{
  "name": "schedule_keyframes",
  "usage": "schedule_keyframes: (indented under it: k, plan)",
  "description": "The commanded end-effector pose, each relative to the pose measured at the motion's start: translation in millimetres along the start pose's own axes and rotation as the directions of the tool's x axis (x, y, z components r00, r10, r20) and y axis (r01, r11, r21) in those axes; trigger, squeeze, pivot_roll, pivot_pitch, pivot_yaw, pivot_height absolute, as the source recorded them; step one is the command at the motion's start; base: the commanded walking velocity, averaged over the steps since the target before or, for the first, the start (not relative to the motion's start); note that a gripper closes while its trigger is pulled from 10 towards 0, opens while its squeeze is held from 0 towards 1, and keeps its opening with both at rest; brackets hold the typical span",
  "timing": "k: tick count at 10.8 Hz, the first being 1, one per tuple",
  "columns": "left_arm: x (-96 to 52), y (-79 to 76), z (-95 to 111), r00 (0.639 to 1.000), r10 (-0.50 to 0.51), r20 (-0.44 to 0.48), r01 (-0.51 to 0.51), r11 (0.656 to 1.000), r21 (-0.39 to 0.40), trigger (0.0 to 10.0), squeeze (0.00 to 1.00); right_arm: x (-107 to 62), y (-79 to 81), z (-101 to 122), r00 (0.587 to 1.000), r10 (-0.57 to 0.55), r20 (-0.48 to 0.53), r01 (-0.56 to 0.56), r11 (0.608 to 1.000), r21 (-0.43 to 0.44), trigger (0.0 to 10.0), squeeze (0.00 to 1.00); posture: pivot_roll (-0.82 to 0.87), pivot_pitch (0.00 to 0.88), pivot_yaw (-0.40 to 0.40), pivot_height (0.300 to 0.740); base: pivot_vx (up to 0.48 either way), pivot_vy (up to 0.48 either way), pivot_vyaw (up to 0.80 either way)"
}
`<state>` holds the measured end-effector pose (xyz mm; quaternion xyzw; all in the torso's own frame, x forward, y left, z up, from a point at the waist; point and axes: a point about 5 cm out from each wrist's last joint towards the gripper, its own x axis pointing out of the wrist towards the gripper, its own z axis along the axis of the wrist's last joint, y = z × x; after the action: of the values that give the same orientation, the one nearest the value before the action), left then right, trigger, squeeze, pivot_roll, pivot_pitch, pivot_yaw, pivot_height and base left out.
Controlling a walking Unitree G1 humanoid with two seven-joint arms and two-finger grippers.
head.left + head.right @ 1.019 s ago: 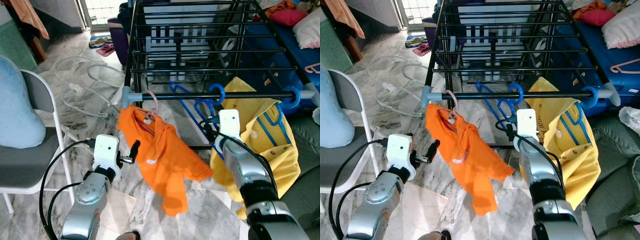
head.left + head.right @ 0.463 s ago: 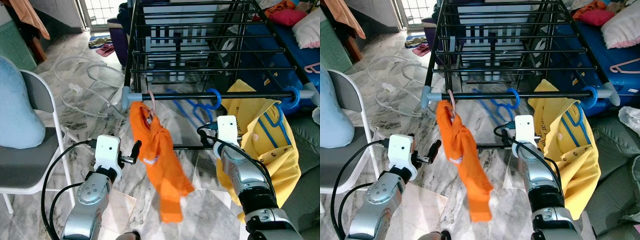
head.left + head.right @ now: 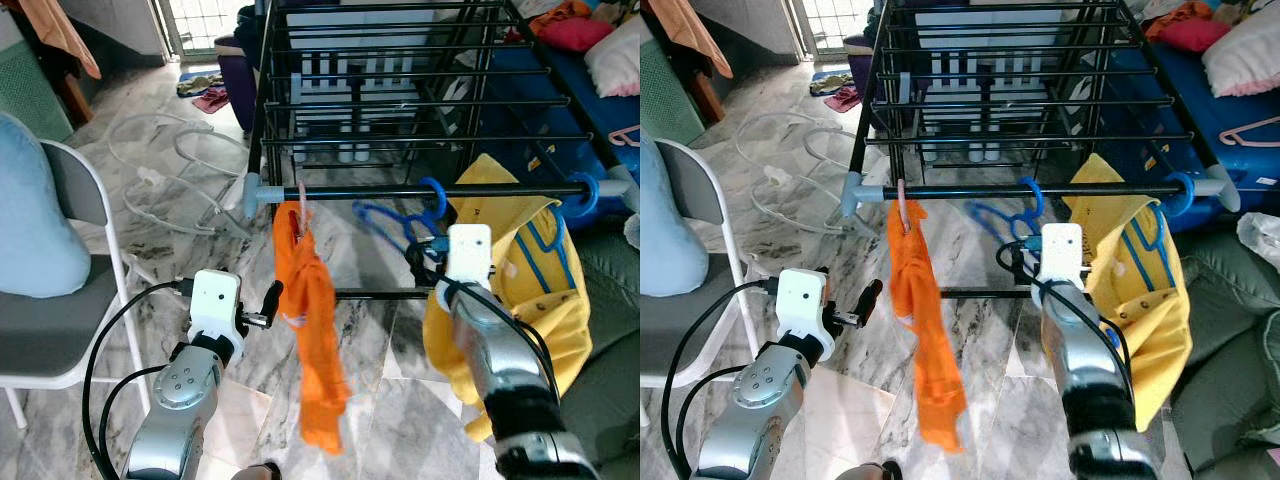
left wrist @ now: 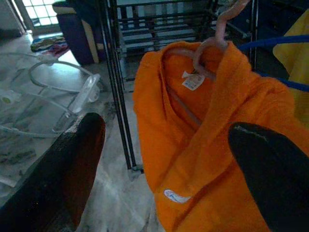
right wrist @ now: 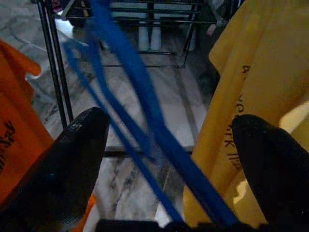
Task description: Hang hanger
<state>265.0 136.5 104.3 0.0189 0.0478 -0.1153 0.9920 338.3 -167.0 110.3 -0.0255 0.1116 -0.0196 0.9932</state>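
A black drying rack [image 3: 400,90] stands on the marble floor [image 3: 180,220] in front of the robot, and its nearest rail [image 3: 440,190] carries the laundry. At the left end of that rail a pink hanger [image 3: 301,203] is hooked over the bar, with an orange shirt [image 3: 312,330] draped from it and hanging down narrow and twisted. In the left wrist view the pink hook rises out of the shirt's collar, beside a white label.

The left pincer [image 3: 268,303] sits just beside the orange shirt at about its mid height; its two black fingers [image 4: 77,164] are spread wide with the shirt between and beyond them, and they grip nothing.

Further right, an empty blue hanger [image 3: 400,222] hangs from the same rail by its hook. The right pincer [image 3: 425,262] is raised just below it. In the right wrist view its fingers [image 5: 72,159] stand wide apart, released, with the blue hanger's bars [image 5: 140,111] running through the gap between them; whether they touch the bars I cannot tell.

A yellow shirt [image 3: 530,300] hangs on another blue hanger [image 3: 582,195] at the right end of the rail, just beside the right arm. A grey chair [image 3: 60,330] with a pale blue cushion stands at the left, and white hoses [image 3: 170,170] lie looped on the floor behind it.
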Motion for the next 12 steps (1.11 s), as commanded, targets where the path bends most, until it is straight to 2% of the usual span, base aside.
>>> schedule_keyframes:
  k: [1, 2, 4, 5, 7, 8, 9, 10, 12]
  plan:
    - [0.5, 0.4, 0.2, 1.000, 0.001, -0.007, -0.001, 1.000, 0.011, 10.0, 0.00, -4.5, 3.0, 2.6, 0.999, 0.021, 0.033, -0.021, 1.000, -0.012, 10.0, 1.00, -0.03, 0.091, 0.040, 0.740, 0.000, 0.000, 0.00]
    - [1.6, -0.8, -0.9, 1.000, -0.004, -0.010, 0.004, 1.000, 0.011, 10.0, 0.00, -8.6, 7.5, -4.6, 0.998, 0.056, 0.007, -0.056, 0.997, -0.052, 10.0, 1.00, -0.04, 0.091, 0.043, 0.740, 0.000, 0.000, 0.00]
    - [2.3, -1.8, -1.4, 1.000, -0.009, -0.013, 0.009, 1.000, 0.012, 10.0, 0.00, -10.1, 11.7, -10.6, 0.997, 0.073, -0.014, -0.073, 0.996, -0.048, 10.0, 1.00, -0.03, 0.089, 0.043, 0.740, 0.000, 0.000, 0.00]
    - [2.0, 0.2, -0.4, 1.000, -0.003, -0.011, 0.004, 1.000, 0.016, 10.0, 0.00, -11.9, 13.7, -3.7, 0.995, 0.091, 0.033, -0.087, 0.991, -0.099, 10.0, 1.00, -0.03, 0.087, 0.040, 0.740, 0.000, 0.000, 0.00]
    - [1.8, 0.9, -0.5, 1.000, 0.002, -0.010, -0.002, 1.000, 0.016, 10.0, 0.00, -16.1, 6.7, 5.4, 0.992, 0.033, 0.124, -0.007, 0.980, -0.199, 10.0, 1.00, -0.03, 0.085, 0.032, 0.740, 0.000, 0.000, 0.00]
    - [2.2, -0.3, -0.5, 1.000, -0.001, -0.012, 0.001, 1.000, 0.022, 10.0, 0.00, -17.1, 7.1, 5.8, 0.990, 0.027, 0.136, 0.002, 0.979, -0.205, 10.0, 1.00, -0.03, 0.083, 0.032, 0.740, 0.000, 0.000, 0.00]
    - [2.8, -1.1, 0.3, 1.000, -0.005, -0.007, 0.006, 1.000, 0.026, 10.0, 0.00, -19.0, 10.7, 5.8, 0.989, 0.032, 0.143, -0.003, 0.979, -0.203, 10.0, 0.89, -0.03, 0.080, 0.032, 0.740, 0.000, 0.000, 0.00]
    - [3.2, -0.8, 1.6, 1.000, -0.007, -0.003, 0.007, 1.000, 0.029, 10.0, 0.00, -21.2, 15.6, 7.5, 0.985, 0.057, 0.163, -0.021, 0.976, -0.216, 10.0, 0.00, -0.03, 0.074, 0.033, 0.740, 0.000, 0.000, 0.00]
    - [2.2, 1.1, 4.9, 1.000, -0.003, 0.007, 0.003, 0.999, 0.041, 10.0, 0.00, -24.4, 15.7, 4.5, 0.985, 0.061, 0.161, -0.023, 0.974, -0.226, 10.0, 0.00, -0.04, 0.067, 0.031, 0.740, 0.000, 0.000, 0.00]
